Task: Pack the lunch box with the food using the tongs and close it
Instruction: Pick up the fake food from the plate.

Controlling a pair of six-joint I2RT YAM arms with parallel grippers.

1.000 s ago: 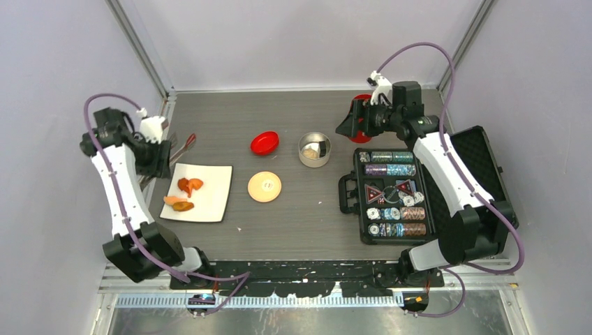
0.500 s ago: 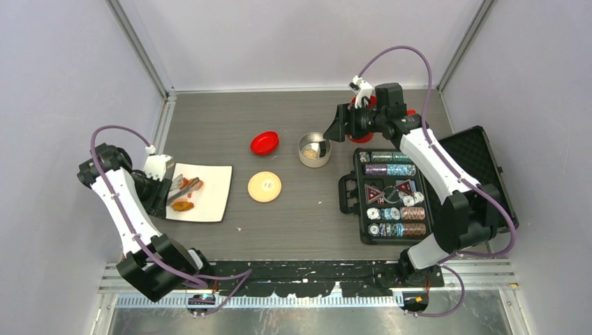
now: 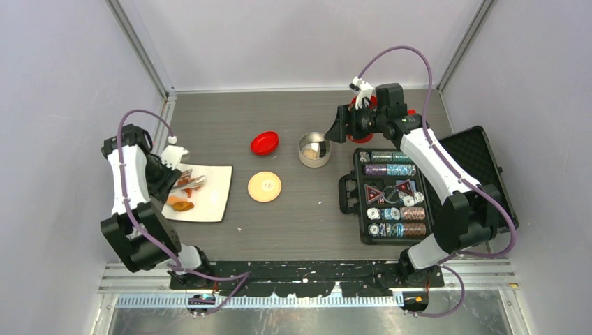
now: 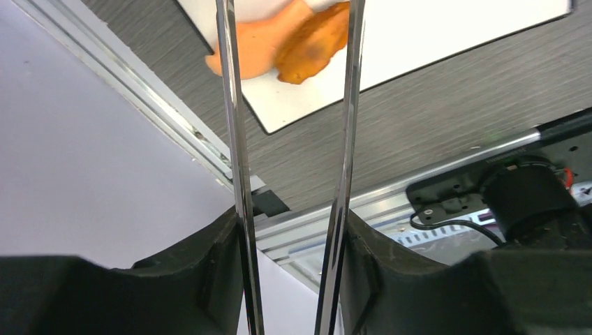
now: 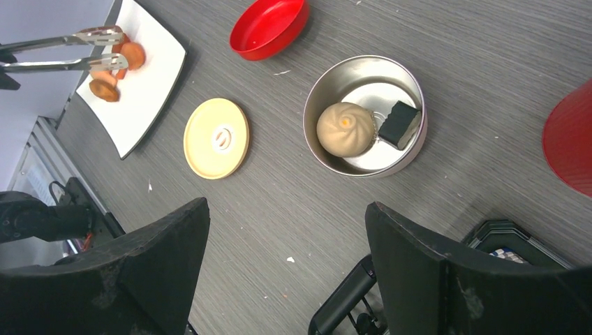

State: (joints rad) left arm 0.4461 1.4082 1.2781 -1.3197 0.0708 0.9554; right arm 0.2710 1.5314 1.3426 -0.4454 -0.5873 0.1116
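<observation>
My left gripper [image 3: 171,174] [image 4: 290,234] is shut on the tongs [image 3: 190,183] [image 4: 234,139], pressing their two silver arms partly together. The slotted tips [image 5: 98,49] hover over the white plate [image 3: 218,195] [image 5: 150,94], straddling orange-brown food [image 3: 183,204] [image 4: 301,43] [image 5: 129,54]. The lunch box [image 3: 314,159] [image 5: 317,91], a round steel tin, stands at mid-table and holds a whitish bun [image 5: 345,129] and a dark piece [image 5: 400,124]. Its tan lid [image 3: 264,187] [image 5: 216,137] lies flat to its left. My right gripper [image 3: 340,129] [image 5: 286,206] hangs open and empty just right of the tin.
A red bowl [image 3: 264,143] [image 5: 269,28] sits behind the lid. A red cup [image 5: 569,139] stands behind the right gripper. An open black case of poker chips [image 3: 391,195] fills the right side. The metal side rail [image 4: 174,125] runs close to the plate's left edge.
The left arm swung the tongs from behind the plate's left corner to over the food on the plate. The right gripper moved left, closer to the tin, and stayed open.
</observation>
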